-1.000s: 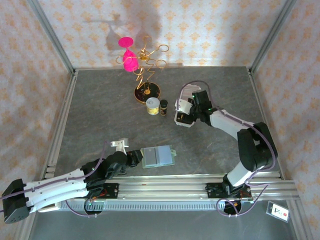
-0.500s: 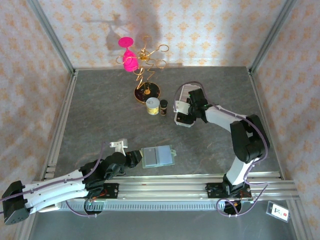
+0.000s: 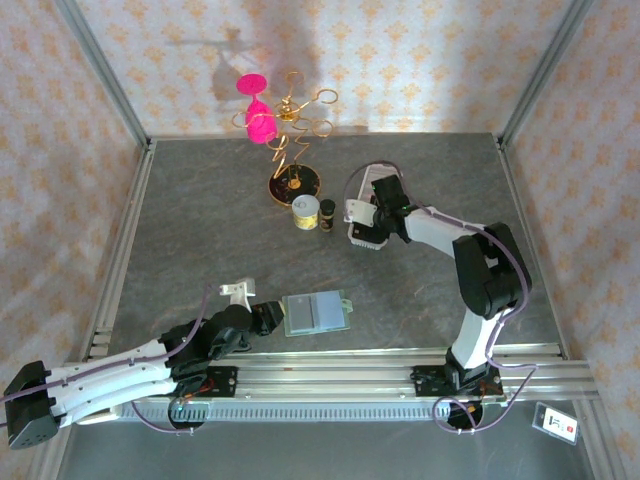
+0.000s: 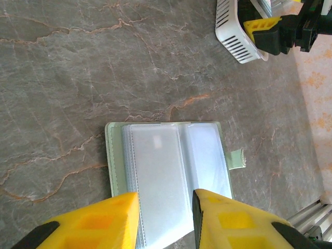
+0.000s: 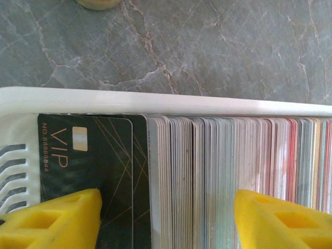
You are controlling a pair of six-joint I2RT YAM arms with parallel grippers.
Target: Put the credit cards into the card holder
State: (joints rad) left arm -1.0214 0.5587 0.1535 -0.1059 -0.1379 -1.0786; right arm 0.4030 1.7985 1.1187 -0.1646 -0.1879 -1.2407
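The card holder [image 3: 316,313] lies open and flat near the front edge, sage-green with grey-blue pockets [image 4: 166,171] and a snap tab to its right. My left gripper [image 3: 267,318] sits at its left end. Its yellow fingers [image 4: 165,197] stand apart over the holder's near page, nothing gripped. The credit cards [image 5: 207,171] stand packed on edge in a white slotted tray [image 5: 155,98], with a dark VIP card [image 5: 88,155] lying at the left end. My right gripper [image 5: 167,199] hangs open over the tray [image 3: 362,238], one finger over the dark card, the other over the row.
A gold wire stand with a pink glass [image 3: 288,130] stands at the back. A cream-lidded jar [image 3: 306,212] and a small dark bottle [image 3: 327,213] sit left of the tray. An aluminium rail [image 3: 330,365] runs along the front. Patterned walls enclose the table.
The right arm has shifted a little left and back over the tray, and its jaws widened, then narrowed again. The left arm and the card holder have stayed put.
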